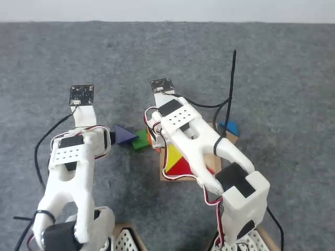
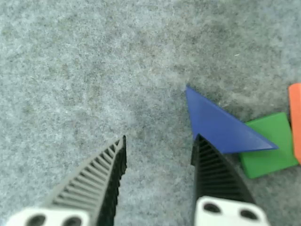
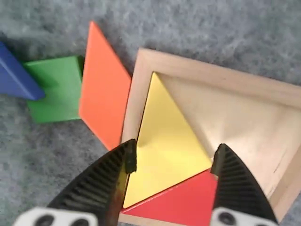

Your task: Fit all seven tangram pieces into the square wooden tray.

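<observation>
Left gripper (image 2: 160,139) spread wide over carpet (image 2: 94,70); blue triangle (image 2: 218,127) at one fingertip, green square (image 2: 270,150) just beyond. Right gripper (image 3: 176,147) spread wide over tray (image 3: 225,77); yellow triangle (image 3: 162,132) between fingers, red triangle (image 3: 178,202) adjoining.

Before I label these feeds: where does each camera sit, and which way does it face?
High: fixed overhead, looking down on both arms and the tray.
Left wrist: on the left arm, facing down at the blue triangle; left tool, open, shows.
Right wrist: on the right arm, facing down into the tray; right tool, open, shows.
Both wrist views share the green square.
</observation>
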You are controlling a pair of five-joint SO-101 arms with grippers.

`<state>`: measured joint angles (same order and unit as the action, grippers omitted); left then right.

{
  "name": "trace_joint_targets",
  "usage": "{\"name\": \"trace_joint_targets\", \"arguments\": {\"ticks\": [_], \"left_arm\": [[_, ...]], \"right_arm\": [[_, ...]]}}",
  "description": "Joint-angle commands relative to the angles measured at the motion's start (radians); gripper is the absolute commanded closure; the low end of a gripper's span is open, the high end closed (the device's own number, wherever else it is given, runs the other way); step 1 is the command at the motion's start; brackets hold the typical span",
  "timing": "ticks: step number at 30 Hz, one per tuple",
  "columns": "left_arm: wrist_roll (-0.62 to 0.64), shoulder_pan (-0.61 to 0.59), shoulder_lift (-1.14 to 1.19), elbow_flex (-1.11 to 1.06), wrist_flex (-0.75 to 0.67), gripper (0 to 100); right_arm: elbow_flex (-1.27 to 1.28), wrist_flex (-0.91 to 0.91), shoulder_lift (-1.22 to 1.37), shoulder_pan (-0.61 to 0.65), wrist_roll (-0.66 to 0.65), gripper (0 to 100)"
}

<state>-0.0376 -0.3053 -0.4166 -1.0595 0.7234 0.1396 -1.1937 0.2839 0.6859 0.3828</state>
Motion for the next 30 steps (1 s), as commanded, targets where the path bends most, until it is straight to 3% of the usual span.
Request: {"name": "trace_joint_targets", "arguments": {"ticks": [1,8,12,18,24,30], "left_arm": [[0.006,-0.005,-0.002,0.021,-0.021,78],[0.006,-0.006,-0.003,0.021,-0.018,78],[-0.003,-0.006,-0.011,0.028,-0.012,78],[-0.049,0.009,-0.003,0.226,0.219,78],[-0.146,0.203,-0.002,0.433,0.462,78],[-0.189,0.345,0.012,0.556,0.574,78]], "right_arm": [[-0.026,0.007,-0.022,0.001,-0.015,75.7],[-0.028,-0.056,-0.282,-0.111,-0.084,75.7],[0.089,-0.056,-0.535,-0.236,-0.209,75.7],[0.462,-0.001,-0.837,-0.486,-0.423,75.7],[0.885,0.246,-0.995,-0.662,-0.56,75.7],[1.054,0.371,-1.004,-0.677,-0.56,75.7]]}}
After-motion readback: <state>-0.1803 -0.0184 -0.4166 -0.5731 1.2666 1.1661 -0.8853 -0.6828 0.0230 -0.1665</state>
